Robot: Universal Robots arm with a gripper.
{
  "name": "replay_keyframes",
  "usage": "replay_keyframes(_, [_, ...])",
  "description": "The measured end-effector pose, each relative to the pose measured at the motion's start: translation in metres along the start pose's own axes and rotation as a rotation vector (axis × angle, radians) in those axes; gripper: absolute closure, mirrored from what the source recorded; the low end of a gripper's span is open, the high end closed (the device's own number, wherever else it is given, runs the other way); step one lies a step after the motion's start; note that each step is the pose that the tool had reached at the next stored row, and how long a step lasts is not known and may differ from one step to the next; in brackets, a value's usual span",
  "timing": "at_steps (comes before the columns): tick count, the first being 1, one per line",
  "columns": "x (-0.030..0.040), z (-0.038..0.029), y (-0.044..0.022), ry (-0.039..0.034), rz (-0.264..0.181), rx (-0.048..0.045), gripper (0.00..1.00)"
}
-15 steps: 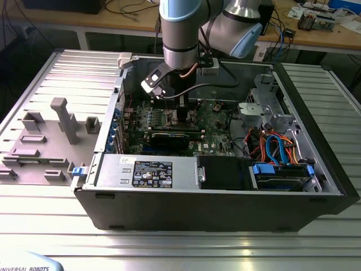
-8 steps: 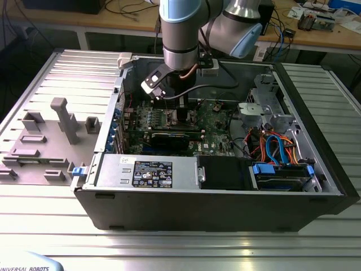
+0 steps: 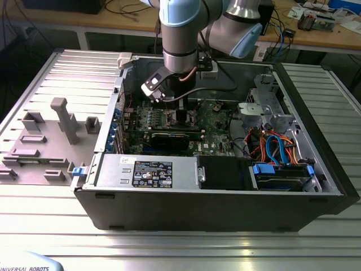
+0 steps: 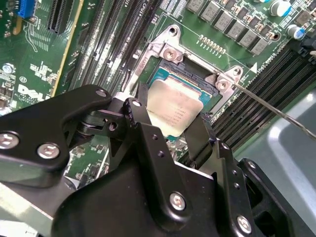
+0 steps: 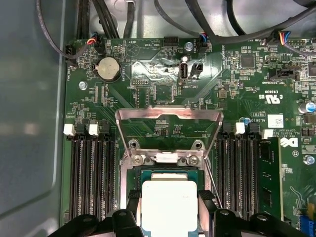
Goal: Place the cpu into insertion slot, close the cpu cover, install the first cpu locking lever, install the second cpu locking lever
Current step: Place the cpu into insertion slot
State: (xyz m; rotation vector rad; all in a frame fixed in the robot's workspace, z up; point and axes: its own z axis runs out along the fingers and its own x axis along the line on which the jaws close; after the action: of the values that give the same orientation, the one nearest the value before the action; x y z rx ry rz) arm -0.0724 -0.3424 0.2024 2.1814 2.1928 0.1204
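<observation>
Tool: my tool is pinching the cpu by two opposite edges, one finger against each side.
Cpu: it lies flat over the insertion slot, either low in it or just above. I cannot tell whether it is fully seated.
Cover: the cpu cover is swung open on the far side of the slot, with its hinge just beside the chip.
Lever: in the second wrist view a thin locking lever sticks out from the slot's corner, unlatched.
Surroundings: memory slots flank the slot on both sides, inside the open computer case on the table.
Step in hand: placing the chip, as I judge it.
Doing it well: I'd hold the chip level and square to the rim and lower it without pressing, since a tilted corner could damage the contacts. I'd also keep the fingers off the raised cover and the lever.
</observation>
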Motion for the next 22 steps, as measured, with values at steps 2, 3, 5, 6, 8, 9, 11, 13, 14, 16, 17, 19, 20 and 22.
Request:
replay_keyframes(2, [0.0010, 0.0004, -0.0005, 0.0000, 0.000, 0.0000, 0.46])
replay_keyframes(3, [0.0015, 0.0007, -0.0008, 0.0001, 0.000, -0.0001, 0.46])
replay_keyframes(5, [0.0022, 0.0016, -0.0009, 0.0001, 0.000, -0.0001, 0.46])
replay_keyframes(6, [0.0024, 0.0021, -0.0009, -0.0001, 0.000, 0.0001, 0.46])
replay_keyframes(8, [0.0024, 0.0045, -0.0012, -0.0007, 0.000, 0.0002, 0.46])
replay_keyframes(9, [0.0023, 0.0052, -0.0014, -0.0007, 0.000, 0.0004, 0.46])
replay_keyframes(11, [0.0022, 0.0056, -0.0014, -0.0005, 0.001, 0.0002, 0.46])
replay_keyframes(13, [0.0021, 0.0056, -0.0013, -0.0005, 0.003, 0.0000, 0.46])
replay_keyframes(14, [0.0021, 0.0056, -0.0013, -0.0006, 0.003, 0.0000, 0.46])
replay_keyframes(16, [0.0022, 0.0056, -0.0013, -0.0006, 0.003, 0.0000, 0.46])
replay_keyframes(17, [0.0022, 0.0056, -0.0013, -0.0006, 0.003, 0.0000, 0.46])
replay_keyframes(19, [0.0022, 0.0056, -0.0013, -0.0005, 0.003, 0.0000, 0.46])
replay_keyframes(20, [0.0022, 0.0056, -0.0013, -0.0005, 0.003, 0.0000, 0.46])
replay_keyframes(22, [0.0023, 0.0058, -0.0012, 0.0000, 0.003, -0.0005, 0.45])
